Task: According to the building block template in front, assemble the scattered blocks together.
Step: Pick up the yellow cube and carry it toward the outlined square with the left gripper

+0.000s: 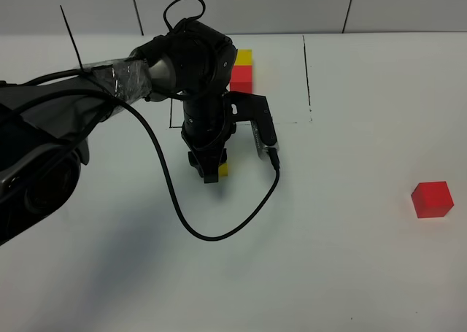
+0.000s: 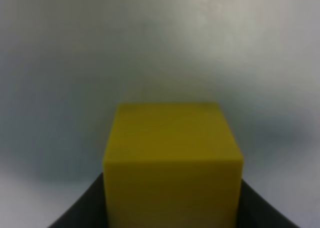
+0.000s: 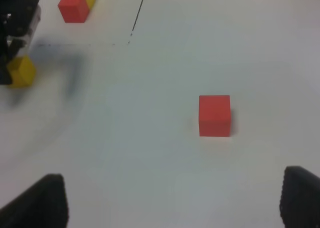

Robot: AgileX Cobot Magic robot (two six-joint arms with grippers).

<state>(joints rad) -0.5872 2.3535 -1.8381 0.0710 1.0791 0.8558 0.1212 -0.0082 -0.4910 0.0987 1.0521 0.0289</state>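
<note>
The template, a yellow cube joined to a red cube [image 1: 242, 74], lies inside a thin black outline at the back middle of the table; it also shows in the right wrist view [image 3: 73, 7]. My left gripper [image 1: 211, 173] points down in front of the template, shut on the loose yellow cube [image 1: 224, 170], which fills the left wrist view [image 2: 172, 158] between the dark fingers [image 2: 82, 210]. I cannot tell whether the cube touches the table. The loose red cube [image 1: 432, 199] sits alone at the right [image 3: 214, 116]. My right gripper [image 3: 175, 203] is open and empty, short of the red cube.
The left arm's black cable [image 1: 219, 233] loops over the table in front of the left gripper. Black outline marks [image 1: 308, 76] run along the white table right of the template. The table's back edge meets a grey wall [image 1: 292, 7].
</note>
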